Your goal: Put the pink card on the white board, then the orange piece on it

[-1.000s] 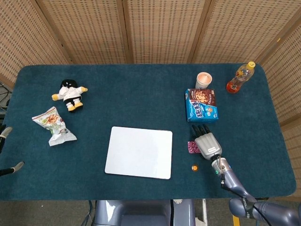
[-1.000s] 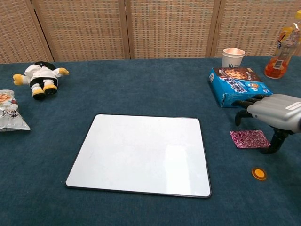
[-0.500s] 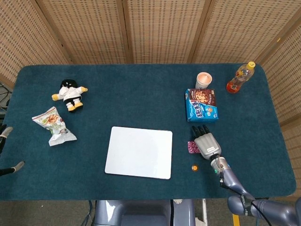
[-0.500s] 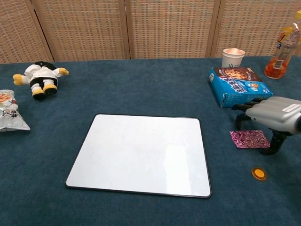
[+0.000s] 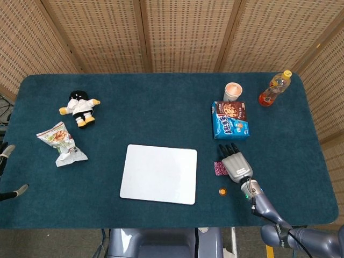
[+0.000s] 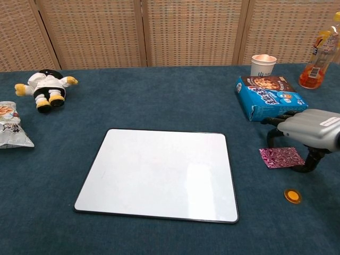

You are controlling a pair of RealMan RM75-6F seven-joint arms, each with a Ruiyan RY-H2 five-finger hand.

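The pink patterned card lies flat on the blue cloth, right of the white board. My right hand hovers over the card's right side with its fingers arched above it and its thumb down beside the card's right edge. It holds nothing. From the head view the right hand covers only the right part of the pink card. The small orange piece lies on the cloth just in front of the card, also visible as the orange piece. The white board is bare. Only two fingertips of my left hand show at the far left edge, spread apart.
A blue biscuit box, a paper cup and an orange drink bottle stand behind the right hand. A plush doll and a snack bag lie at the far left.
My right hand has shifted very slightly over the pink card. The card, the orange piece and the board have not moved.
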